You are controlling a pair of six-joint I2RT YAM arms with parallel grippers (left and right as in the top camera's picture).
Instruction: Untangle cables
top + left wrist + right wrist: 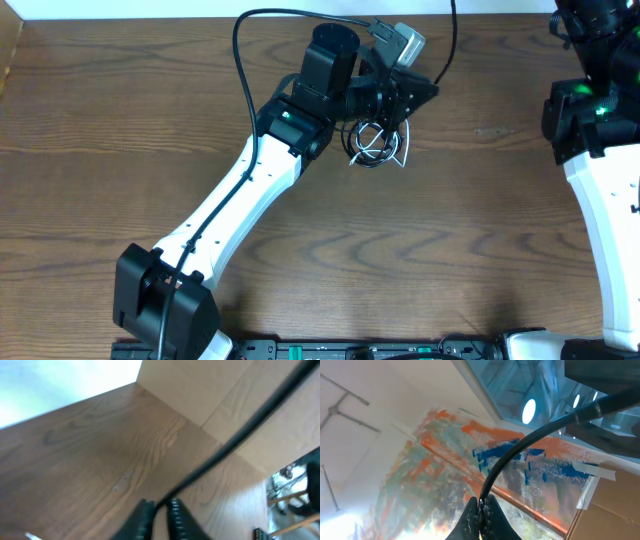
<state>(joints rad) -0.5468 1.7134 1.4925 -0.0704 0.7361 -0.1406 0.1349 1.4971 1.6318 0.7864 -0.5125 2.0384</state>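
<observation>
A brown wood-grain table (120, 120) fills the overhead view, with a pale board wall at its far edge. The white-and-black left arm (240, 200) stretches from the near-left corner towards the far centre. The small bundle of thin black and white cables (375, 145) lies on the table just beside the arm's black wrist head, still wound into one knot of loops. Whether the head touches it cannot be told. In the left wrist view the left gripper (159, 515) shows two blurred black fingertips (176, 519) with a narrow gap, and they hold a black cable. This cable (240, 435) crosses that view. The right arm (600, 200) stands at the table's right edge, well apart from the bundle. The right gripper (480, 512) is closed on a black cable, aimed at a wall smeared orange and blue.
</observation>
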